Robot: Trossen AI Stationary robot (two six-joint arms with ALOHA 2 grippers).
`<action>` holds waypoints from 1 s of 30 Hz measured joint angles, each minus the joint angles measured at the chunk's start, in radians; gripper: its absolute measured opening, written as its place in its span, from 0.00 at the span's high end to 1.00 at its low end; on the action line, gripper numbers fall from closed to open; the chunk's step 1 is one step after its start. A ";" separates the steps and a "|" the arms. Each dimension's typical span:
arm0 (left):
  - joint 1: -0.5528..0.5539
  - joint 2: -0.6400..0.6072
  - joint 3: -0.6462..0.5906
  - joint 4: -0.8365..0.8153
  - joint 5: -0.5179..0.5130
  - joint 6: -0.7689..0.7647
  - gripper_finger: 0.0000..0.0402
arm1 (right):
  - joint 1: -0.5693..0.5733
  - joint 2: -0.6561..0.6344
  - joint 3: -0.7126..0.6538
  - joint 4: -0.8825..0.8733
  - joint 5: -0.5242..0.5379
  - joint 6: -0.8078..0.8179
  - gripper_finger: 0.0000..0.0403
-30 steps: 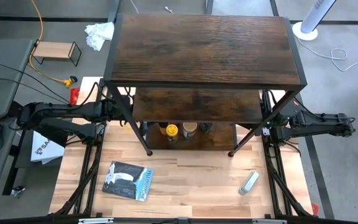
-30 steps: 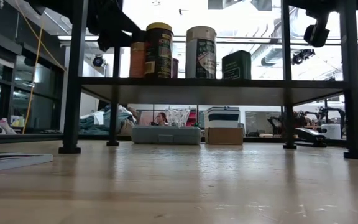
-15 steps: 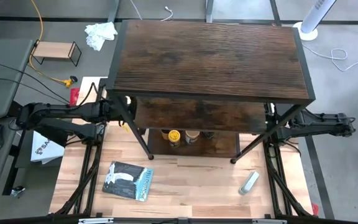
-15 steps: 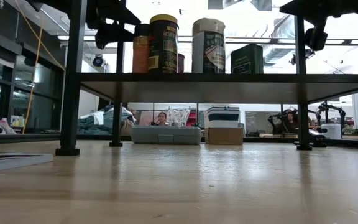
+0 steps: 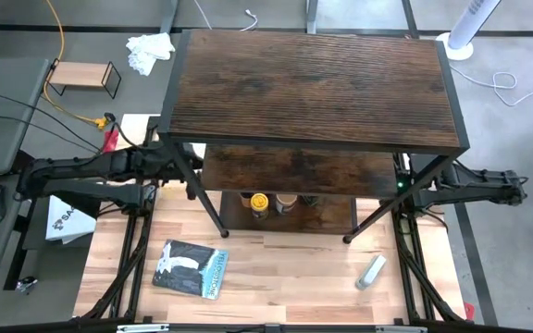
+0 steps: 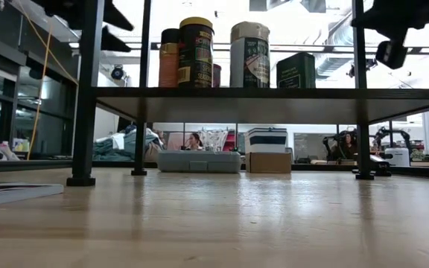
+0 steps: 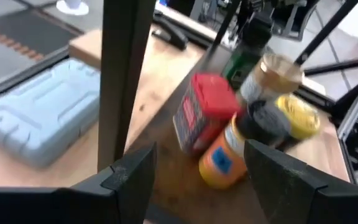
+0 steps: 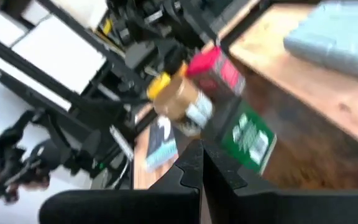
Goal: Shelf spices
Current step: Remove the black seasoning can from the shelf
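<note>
A: What do we see on the desk (image 5: 294, 268) from above?

B: We see the shelf (image 5: 313, 83), dark wood-grain boards in a thin black frame, standing on the desk. On its lowest board, near the front edge, we make out the yellow-lidded jar (image 5: 259, 201) and the tan-lidded jar (image 5: 286, 200) side by side.

A: And at desk height?

B: We count the spices in 1 close group on the low board: the yellow-lidded jar (image 6: 195, 53), the tan-lidded jar (image 6: 249, 54), a small black container (image 6: 296, 71) beside it, and the brown jar (image 6: 169, 59) partly hidden behind the yellow-lidded one. From the left wrist view we also see the red container (image 7: 202, 110) standing behind them.

A: Where are the 2 hands?

B: The left hand (image 7: 199, 168) sits at the shelf's left side, beside a black upright of the frame, its fingers (image 7: 133, 173) spread apart with nothing between them; the spices lie beyond it. The right hand (image 8: 199, 167) sits at the shelf's right side, fingers pressed together and pinching nothing.

A: What else lies on the desk?

B: We note a flat blue-grey packet (image 5: 191, 268) at front left and a grey-white tube (image 5: 370, 272) at front right, both well apart from the shelf.
</note>
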 joint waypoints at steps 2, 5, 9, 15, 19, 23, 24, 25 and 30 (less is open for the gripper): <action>-0.014 -0.014 0.000 -0.056 0.000 -0.023 0.45 | 0.000 -0.024 0.000 -0.035 -0.017 -0.002 1.00; -0.036 -0.019 0.000 -0.127 0.000 -0.078 0.56 | 0.000 -0.063 0.002 -0.083 -0.020 0.002 1.00; -0.076 -0.016 0.000 -0.187 0.018 -0.186 0.83 | 0.002 -0.092 0.056 -0.228 -0.030 0.025 1.00; -0.167 -0.016 0.000 -0.255 0.058 -0.307 0.98 | 0.004 -0.094 0.179 -0.470 -0.155 0.070 1.00; -0.249 -0.017 0.000 -0.288 0.034 -0.370 0.99 | 0.008 -0.094 0.232 -0.561 -0.261 0.122 1.00; -0.318 -0.017 0.000 -0.298 -0.054 -0.430 1.00 | 0.025 -0.090 0.241 -0.603 -0.324 0.178 1.00; -0.332 -0.017 0.000 -0.297 -0.074 -0.445 1.00 | 0.031 -0.086 0.239 -0.602 -0.327 0.184 1.00; -0.345 -0.017 0.000 -0.297 -0.089 -0.458 1.00 | 0.038 -0.080 0.236 -0.600 -0.328 0.191 1.00; -0.388 -0.017 0.000 -0.310 -0.138 -0.499 1.00 | 0.100 -0.035 0.221 -0.553 -0.357 0.231 1.00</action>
